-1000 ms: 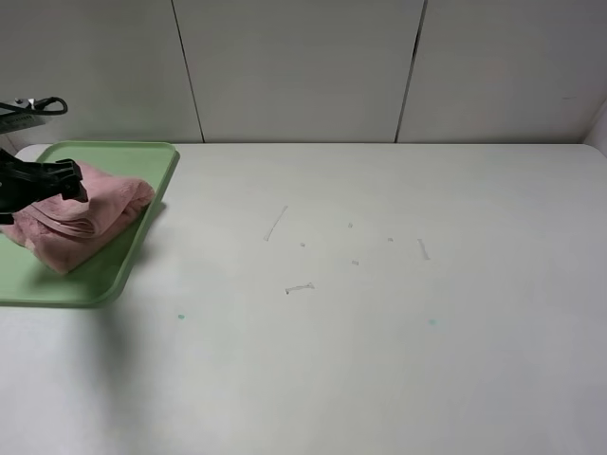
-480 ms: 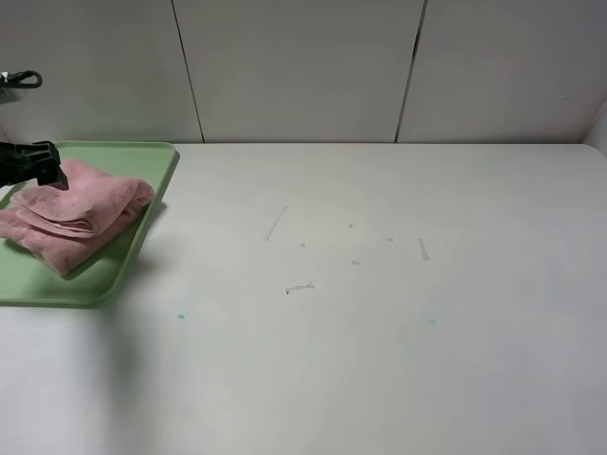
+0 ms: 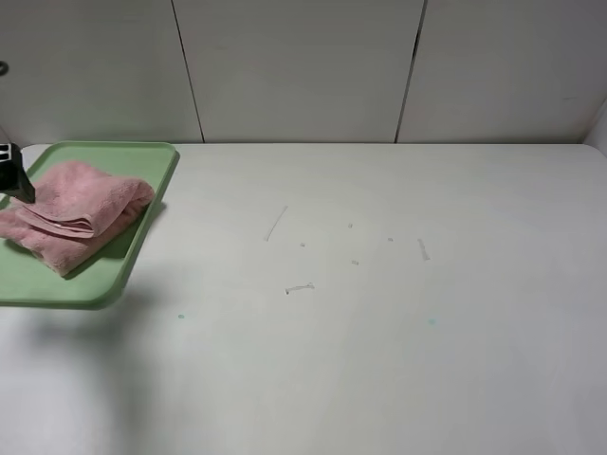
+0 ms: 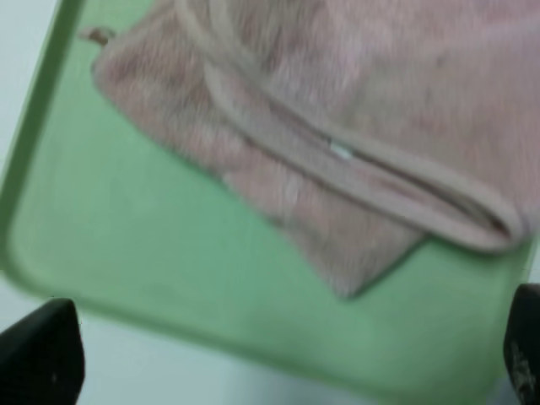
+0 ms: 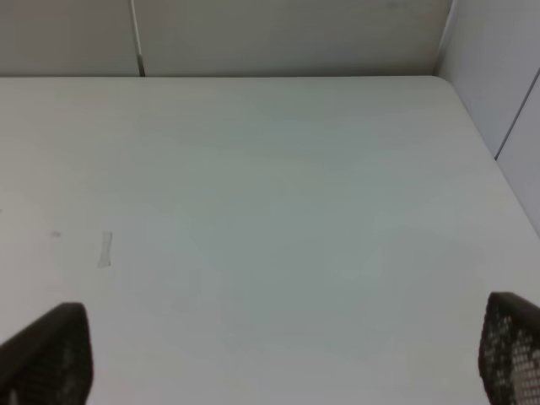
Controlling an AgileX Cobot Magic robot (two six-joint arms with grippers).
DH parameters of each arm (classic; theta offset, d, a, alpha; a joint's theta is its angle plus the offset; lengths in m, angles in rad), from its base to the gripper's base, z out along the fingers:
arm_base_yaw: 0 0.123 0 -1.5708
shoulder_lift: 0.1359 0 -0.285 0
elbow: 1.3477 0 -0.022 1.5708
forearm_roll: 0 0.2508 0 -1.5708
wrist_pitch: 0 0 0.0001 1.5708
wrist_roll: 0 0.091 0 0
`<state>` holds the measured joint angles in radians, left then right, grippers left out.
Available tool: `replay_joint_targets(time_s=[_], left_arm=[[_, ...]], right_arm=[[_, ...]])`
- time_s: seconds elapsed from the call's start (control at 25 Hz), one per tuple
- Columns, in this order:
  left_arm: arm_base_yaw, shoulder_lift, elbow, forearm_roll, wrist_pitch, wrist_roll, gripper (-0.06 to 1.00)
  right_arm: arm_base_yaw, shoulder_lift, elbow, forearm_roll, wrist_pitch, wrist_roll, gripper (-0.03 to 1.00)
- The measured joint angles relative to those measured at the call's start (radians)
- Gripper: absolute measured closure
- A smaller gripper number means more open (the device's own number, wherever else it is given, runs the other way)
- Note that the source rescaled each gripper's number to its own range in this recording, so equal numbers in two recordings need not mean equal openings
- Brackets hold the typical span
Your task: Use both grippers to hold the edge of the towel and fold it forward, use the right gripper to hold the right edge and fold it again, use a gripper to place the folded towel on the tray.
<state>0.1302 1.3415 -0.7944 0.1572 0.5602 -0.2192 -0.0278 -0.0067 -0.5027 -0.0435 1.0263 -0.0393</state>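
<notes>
The white counter point(image 3: 379, 313) carries a light-green tray point(image 3: 95, 280) at its far left side. The pink towel point(image 3: 76, 213) lies folded inside the tray, resting on the tray floor toward its back half, with green floor bare in front of it. In the left wrist view the towel point(image 4: 337, 126) shows layered hems, a small white tag point(image 4: 340, 151) on the hem and a loop point(image 4: 97, 35) at one corner. The left gripper point(image 4: 283, 359) hangs over the tray's rim, jaws released and spread wide, clear of the towel. The right gripper point(image 5: 283, 354) is over bare counter well away from the tray, jaws likewise released and holding nothing. Grey wall panels point(image 3: 294, 66) stand behind the tray.
</notes>
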Motion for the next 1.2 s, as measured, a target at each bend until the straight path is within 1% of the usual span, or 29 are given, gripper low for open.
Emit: replay_joint_targets(time_s=[0.12,0.24,0.44,0.72,0.84,0.96,1.2], left_arm=[[0.0,-0.068,0.0,-0.035,0.093,0.035,-0.05],[0.0,-0.142,0.0,-0.052,0.195,0.062,-0.05],[0.0,-0.28,0.0,-0.056,0.359,0.081,-0.05],[0.0,-0.484,0.0,-0.057,0.545,0.106,-0.05],[0.0,-0.572,0.0,-0.074,0.59,0.126,-0.05],[0.0,-0.649,0.0,-0.108,0.628,0.155,-0.05],[0.0,-0.801,0.0,-0.163,0.629,0.188,-0.05]], right_arm=[[0.0,0.0,0.0,0.0,0.0,0.0,-0.03],[0.0,0.0,0.0,0.0,0.0,0.0,-0.03],[0.0,0.0,0.0,0.0,0.0,0.0,-0.03],[0.0,0.0,0.0,0.0,0.0,0.0,-0.03],[0.0,0.0,0.0,0.0,0.0,0.0,-0.03],[0.0,0.0,0.0,0.0,0.0,0.0,-0.03],[0.0,0.0,0.0,0.0,0.0,0.0,-0.03]])
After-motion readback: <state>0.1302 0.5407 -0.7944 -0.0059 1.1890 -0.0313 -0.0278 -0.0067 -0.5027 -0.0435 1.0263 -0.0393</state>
